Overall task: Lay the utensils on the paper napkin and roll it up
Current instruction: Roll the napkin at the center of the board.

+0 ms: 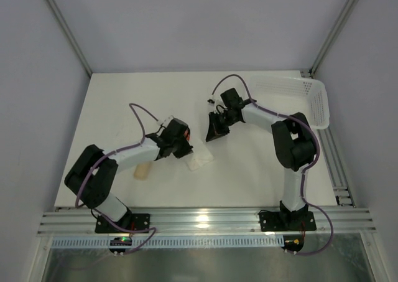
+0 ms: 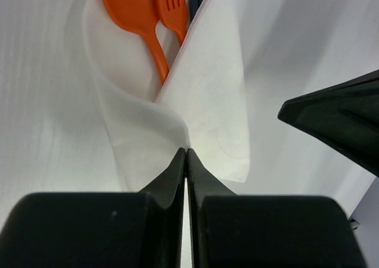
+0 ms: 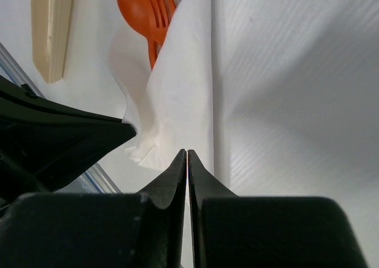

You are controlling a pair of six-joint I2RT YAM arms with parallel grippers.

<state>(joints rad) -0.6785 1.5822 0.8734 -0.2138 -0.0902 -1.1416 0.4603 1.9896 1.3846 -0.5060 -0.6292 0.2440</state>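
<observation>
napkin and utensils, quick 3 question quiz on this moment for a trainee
1. True or false: the paper napkin lies flat and fully spread open.
2. The spoon and fork showing from the napkin are: A green, B orange, C white.
3. Short answer: are the left tool and right tool open or shut?
Key: 1 false, it is folded over the spoon and fork. 2 B. 3 both shut.
</observation>
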